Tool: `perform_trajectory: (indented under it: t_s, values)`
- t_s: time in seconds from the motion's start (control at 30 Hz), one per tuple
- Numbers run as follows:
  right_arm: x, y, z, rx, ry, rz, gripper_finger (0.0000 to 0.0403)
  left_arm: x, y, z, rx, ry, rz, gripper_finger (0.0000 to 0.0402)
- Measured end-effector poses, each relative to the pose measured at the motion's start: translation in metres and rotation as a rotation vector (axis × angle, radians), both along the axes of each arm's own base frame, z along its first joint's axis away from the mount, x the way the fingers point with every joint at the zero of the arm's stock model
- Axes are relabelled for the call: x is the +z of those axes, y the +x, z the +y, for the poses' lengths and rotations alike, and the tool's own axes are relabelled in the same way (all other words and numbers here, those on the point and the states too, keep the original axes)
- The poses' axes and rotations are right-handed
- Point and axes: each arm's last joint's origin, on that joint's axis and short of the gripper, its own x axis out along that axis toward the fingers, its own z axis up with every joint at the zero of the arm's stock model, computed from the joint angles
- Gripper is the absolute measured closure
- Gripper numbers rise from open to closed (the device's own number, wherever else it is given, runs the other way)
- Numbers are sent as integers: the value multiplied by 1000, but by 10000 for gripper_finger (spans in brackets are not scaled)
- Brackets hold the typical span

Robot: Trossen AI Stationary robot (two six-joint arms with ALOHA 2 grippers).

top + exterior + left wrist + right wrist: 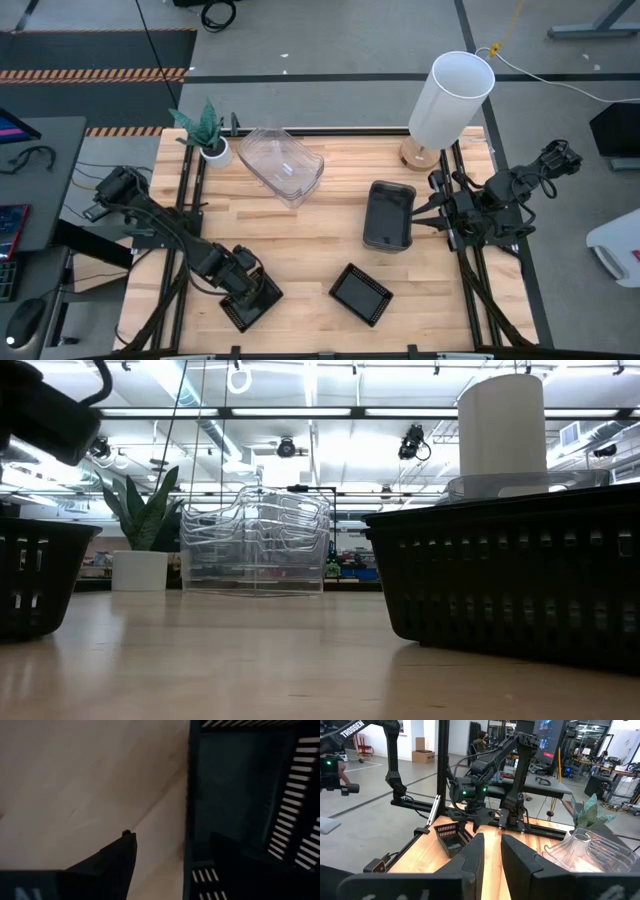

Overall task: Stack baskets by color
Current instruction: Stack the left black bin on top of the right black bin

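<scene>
Two black baskets lie apart near the front of the wooden surface: one black basket sits directly under the left claw, whose fingers are spread and released over its rim — the other black basket rests free at centre. Grey baskets sit stacked beside the parked right claw; it holds nothing. Clear baskets stand nested by the plant pot.

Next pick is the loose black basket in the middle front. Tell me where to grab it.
Take the black basket by one long rim wall, coming straight down from above. It sits upright and open-topped, turned at an angle to the table edges, so the pincer should be rotated to match. One finger goes inside, one outside.
</scene>
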Motion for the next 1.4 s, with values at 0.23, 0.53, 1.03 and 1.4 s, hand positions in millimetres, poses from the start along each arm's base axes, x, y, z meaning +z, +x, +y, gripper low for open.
perform_trajectory:
  t_s: [0.23,0.53,1.03,1.4]
  values:
    - [0,0,0,0,0,-1,332,-1,0,0,5,15,-19,176]
    - [0,0,0,0,0,-1,332,-1,2,2,-16,77,-76,271]
    - [0,0,0,0,1,-2,332,-1,3,3,-57,122,-110,386]
    - [2,0,0,0,1,-17,332,12,26,15,-95,115,-192,387]
